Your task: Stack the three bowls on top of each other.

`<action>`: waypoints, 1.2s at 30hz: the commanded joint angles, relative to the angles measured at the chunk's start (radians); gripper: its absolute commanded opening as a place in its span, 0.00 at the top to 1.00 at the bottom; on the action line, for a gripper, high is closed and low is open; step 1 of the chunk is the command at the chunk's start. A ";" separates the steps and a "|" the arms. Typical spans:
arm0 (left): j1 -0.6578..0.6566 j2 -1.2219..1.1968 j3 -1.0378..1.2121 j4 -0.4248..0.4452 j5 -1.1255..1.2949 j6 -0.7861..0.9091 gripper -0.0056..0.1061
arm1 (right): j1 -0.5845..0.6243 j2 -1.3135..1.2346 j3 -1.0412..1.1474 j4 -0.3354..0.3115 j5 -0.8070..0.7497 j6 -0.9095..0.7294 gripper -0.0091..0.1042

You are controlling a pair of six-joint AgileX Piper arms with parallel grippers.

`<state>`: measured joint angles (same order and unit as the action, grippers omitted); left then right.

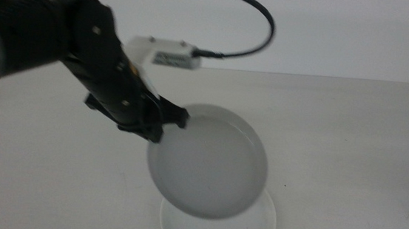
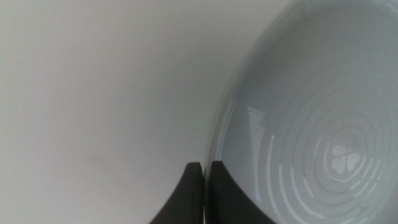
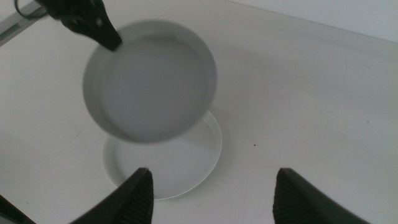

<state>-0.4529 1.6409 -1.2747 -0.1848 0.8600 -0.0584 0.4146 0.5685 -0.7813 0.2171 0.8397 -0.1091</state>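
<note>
The table (image 1: 350, 142) is mostly bare. The white bowl (image 1: 258, 227) sits flat near the front edge, probably the base of the stack. The grey-blue bowl (image 1: 208, 163) hangs tilted right over it, off the surface, so it can drop straight in. The left gripper (image 1: 161, 122) has its jaws pinched tight on that bowl's rim. The right gripper (image 3: 211, 193) waits off to the side, jaws wide apart, holding nothing. No green bowl in view, as far as I can tell.

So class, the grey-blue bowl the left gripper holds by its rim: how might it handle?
The grey-blue bowl probably is stiff and light: held by one edge in the left gripper, it keeps its shape. Its glossy surface may be slippery. Held tilted over the white bowl, it could swing.
</note>
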 commanded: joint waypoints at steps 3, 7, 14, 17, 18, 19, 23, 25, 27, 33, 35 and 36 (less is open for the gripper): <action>-0.067 0.009 -0.024 -0.018 -0.028 -0.039 0.95 | -0.002 0.002 -0.023 0.004 -0.071 -0.005 0.49; -0.092 0.066 -0.024 -0.029 -0.024 -0.058 0.95 | -0.002 0.002 -0.023 0.004 -0.071 -0.005 0.49; -0.098 0.140 -0.024 -0.041 -0.007 -0.058 0.94 | -0.002 0.002 -0.023 0.004 -0.071 -0.005 0.49; -0.098 0.150 -0.024 -0.032 -0.004 -0.057 0.87 | -0.002 0.002 -0.023 0.004 -0.071 -0.005 0.49; -0.098 0.150 -0.024 -0.028 -0.003 -0.055 0.82 | -0.002 0.002 -0.023 0.004 -0.071 -0.005 0.49; -0.098 0.150 -0.024 -0.023 -0.002 -0.049 0.75 | -0.002 0.002 -0.023 0.004 -0.071 -0.005 0.49; -0.094 0.130 -0.026 0.015 0.012 -0.039 0.37 | -0.002 0.002 -0.023 0.004 -0.071 -0.005 0.49; -0.093 0.102 -0.027 0.055 0.030 -0.041 0.17 | -0.002 0.002 -0.023 0.004 -0.071 -0.005 0.49; -0.079 0.065 -0.027 0.088 0.035 -0.063 0.07 | -0.002 0.002 -0.023 0.004 -0.071 -0.005 0.49; 0.025 -0.115 -0.027 0.132 0.019 -0.094 0.08 | -0.002 0.002 -0.023 0.004 -0.071 -0.005 0.49; 0.060 -0.167 -0.027 0.152 0.010 -0.094 0.08 | -0.002 0.002 -0.023 0.004 -0.071 -0.005 0.49; 0.076 -0.192 -0.027 0.173 0.009 -0.094 0.08 | -0.002 0.002 -0.023 0.004 -0.071 -0.005 0.49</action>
<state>-0.3977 1.5248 -1.2747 -0.0298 0.9008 -0.1424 0.4146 0.5685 -0.7813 0.2171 0.8397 -0.1091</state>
